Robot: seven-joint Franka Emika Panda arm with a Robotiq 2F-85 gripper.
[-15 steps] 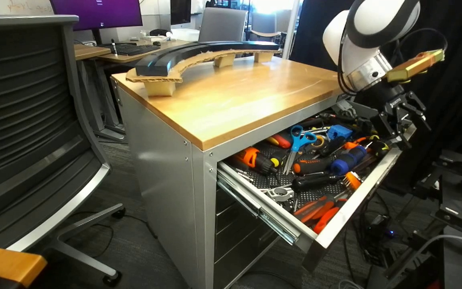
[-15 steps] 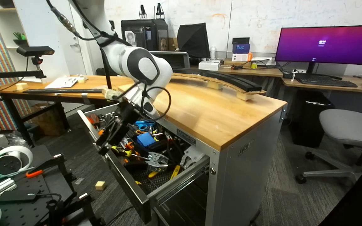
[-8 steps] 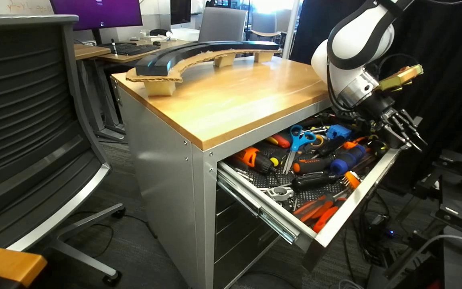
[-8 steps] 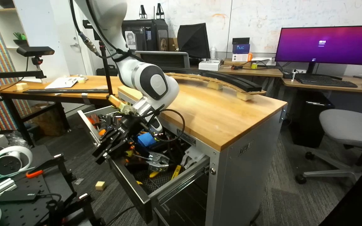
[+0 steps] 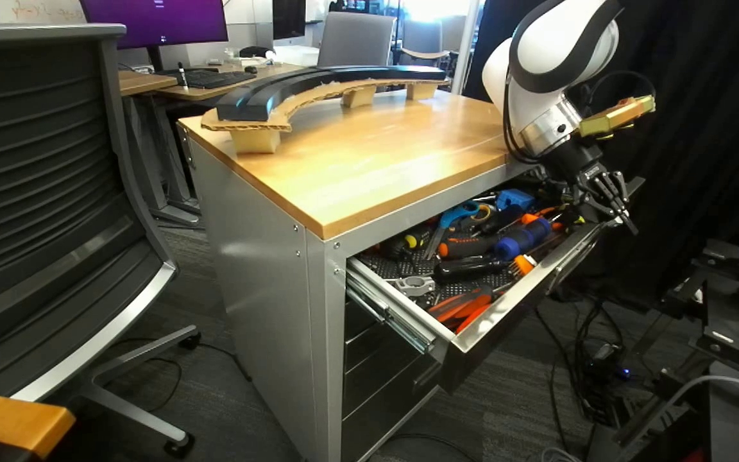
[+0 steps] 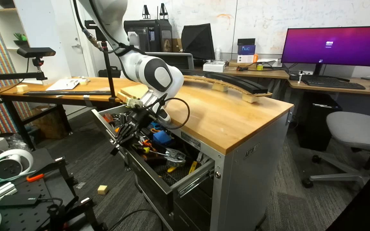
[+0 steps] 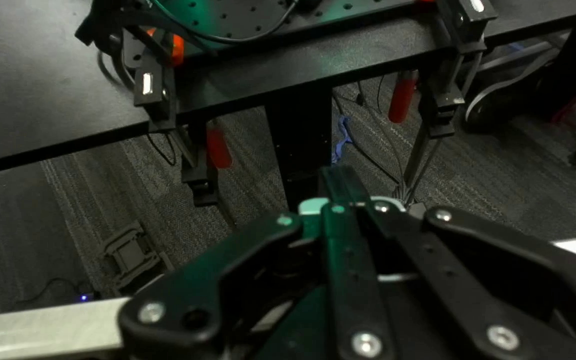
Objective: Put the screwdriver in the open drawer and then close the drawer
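The grey metal drawer (image 5: 518, 298) of the wood-topped cabinet is partly out and full of mixed tools. My gripper (image 5: 627, 221) is at the drawer's front rim, its fingers reaching over it in both exterior views; whether they touch the rim I cannot tell. In the wrist view the fingertips (image 7: 340, 181) meet, with nothing seen between them, and the rim (image 7: 43, 327) passes beneath the gripper. Close by in the drawer lies a black-and-yellow tool (image 6: 146, 149); whether it is the screwdriver I cannot tell for certain among the others.
On the wooden top (image 5: 408, 147) stands a curved black piece (image 5: 318, 90) on cardboard and blocks. A dark table (image 7: 58, 90) with clamps and cables faces the drawer. Lower drawers (image 5: 382, 372) are beneath, and an office chair (image 5: 36, 192) is beside the cabinet.
My gripper has gone from open to shut and moved toward the cabinet. Over the last half second the drawer has slid part of the way inward, its tools moving with it.
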